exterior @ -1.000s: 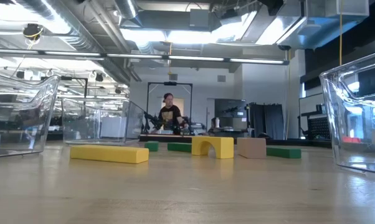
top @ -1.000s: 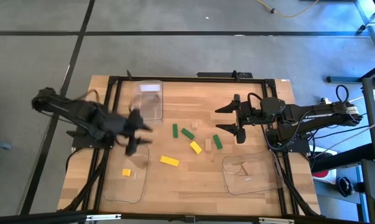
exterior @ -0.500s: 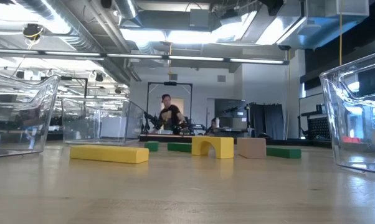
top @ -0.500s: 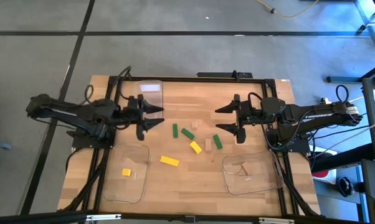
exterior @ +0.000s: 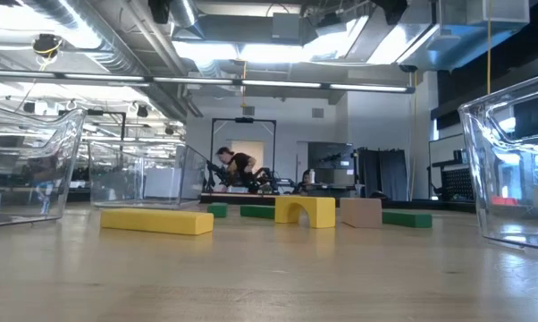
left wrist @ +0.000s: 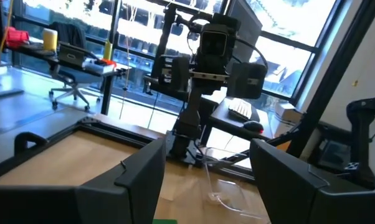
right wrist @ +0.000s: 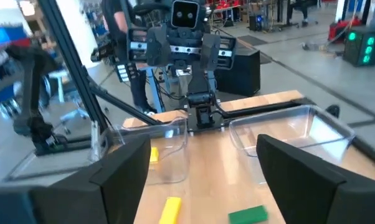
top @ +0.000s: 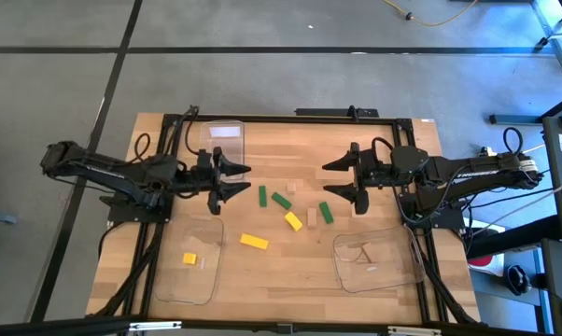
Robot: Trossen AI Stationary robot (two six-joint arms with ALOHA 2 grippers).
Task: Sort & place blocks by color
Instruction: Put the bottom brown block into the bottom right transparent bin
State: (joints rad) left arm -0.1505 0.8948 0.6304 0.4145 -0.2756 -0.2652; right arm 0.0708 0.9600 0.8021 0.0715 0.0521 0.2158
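No blocks are being crowded; the empty, wide-apart left gripper [top: 236,180] is held well above them.

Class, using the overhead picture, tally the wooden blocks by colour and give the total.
Green blocks: 3
Yellow blocks: 3
Tan blocks: 2 that can be made out
Total: 8

Both pincers [top: 232,180] [top: 344,183] agape, facing inward.
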